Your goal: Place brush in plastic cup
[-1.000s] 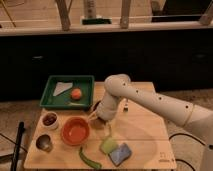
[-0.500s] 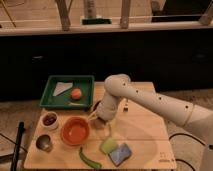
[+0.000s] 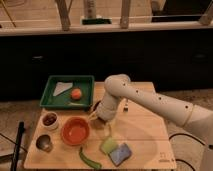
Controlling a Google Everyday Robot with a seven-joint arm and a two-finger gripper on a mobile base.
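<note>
The gripper (image 3: 100, 117) hangs from the white arm that reaches in from the right, over the wooden table just right of the orange bowl (image 3: 76, 131). A slim cream stick, the brush (image 3: 107, 131), slants down from the gripper toward the pale yellow-green plastic cup (image 3: 107, 146), which stands near the table's front edge. The brush's lower end is at or just above the cup's rim. Its bristle head is hidden.
A green tray (image 3: 52, 100) at the back left holds an orange fruit (image 3: 76, 93) and a white cloth (image 3: 62, 88). A white bowl with dark contents (image 3: 49, 120), a grey metal cup (image 3: 43, 143), a curved green vegetable (image 3: 89, 159) and a blue sponge (image 3: 121, 153) lie around.
</note>
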